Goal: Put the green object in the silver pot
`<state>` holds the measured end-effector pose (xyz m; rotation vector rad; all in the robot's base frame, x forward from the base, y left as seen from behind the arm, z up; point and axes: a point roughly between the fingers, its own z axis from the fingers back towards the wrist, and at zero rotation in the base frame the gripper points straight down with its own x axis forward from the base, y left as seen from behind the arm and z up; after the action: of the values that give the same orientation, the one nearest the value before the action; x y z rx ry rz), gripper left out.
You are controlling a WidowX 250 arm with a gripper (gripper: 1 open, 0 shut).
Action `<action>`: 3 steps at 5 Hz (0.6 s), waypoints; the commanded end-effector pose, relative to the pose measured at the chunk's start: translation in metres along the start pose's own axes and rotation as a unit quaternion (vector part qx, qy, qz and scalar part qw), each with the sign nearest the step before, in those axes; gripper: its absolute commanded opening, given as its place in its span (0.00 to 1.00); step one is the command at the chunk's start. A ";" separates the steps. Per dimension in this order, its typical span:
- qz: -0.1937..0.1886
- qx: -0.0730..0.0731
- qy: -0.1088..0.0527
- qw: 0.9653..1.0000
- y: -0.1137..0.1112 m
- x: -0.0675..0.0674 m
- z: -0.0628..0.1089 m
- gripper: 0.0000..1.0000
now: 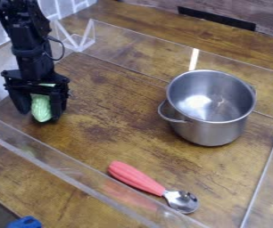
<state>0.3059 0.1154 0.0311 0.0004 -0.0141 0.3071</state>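
Note:
The green object (40, 107) lies on the wooden table at the left, a small bumpy light green oval. My gripper (39, 105) points straight down over it, open, with one dark finger on each side of the object; contact between the fingers and the object cannot be made out. The silver pot (208, 107) stands upright and empty at the right, well away from the gripper.
A red-handled spoon (149, 185) lies near the front edge. Clear plastic walls (55, 160) fence in the wooden table on all sides. A blue item (25, 223) shows at the bottom left, outside the wall.

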 end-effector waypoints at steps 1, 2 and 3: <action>0.003 0.001 -0.030 1.000 0.008 0.013 0.012 1.00; -0.001 0.001 -0.031 1.000 0.015 0.017 0.012 1.00; -0.012 0.002 -0.030 0.999 0.004 0.024 0.014 1.00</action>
<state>0.3170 0.1283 0.0288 -0.0026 -0.0212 0.3029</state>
